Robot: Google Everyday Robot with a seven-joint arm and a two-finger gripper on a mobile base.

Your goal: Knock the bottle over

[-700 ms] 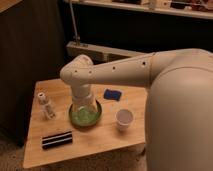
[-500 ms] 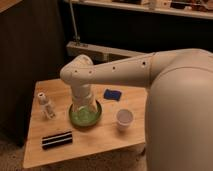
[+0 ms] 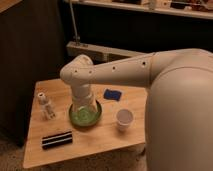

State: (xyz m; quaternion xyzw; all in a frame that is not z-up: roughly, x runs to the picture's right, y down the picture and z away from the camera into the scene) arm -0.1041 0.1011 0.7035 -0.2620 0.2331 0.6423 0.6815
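Note:
The bottle, small, slim and whitish with a white cap, stands near the left edge of the wooden table. My white arm reaches in from the right and bends down over the green bowl in the middle of the table. My gripper points down right above the bowl, about a bowl's width to the right of the bottle and apart from it.
A white paper cup stands right of the bowl. A blue flat object lies behind it. A black striped bar lies at the front left. A dark cabinet stands left of the table.

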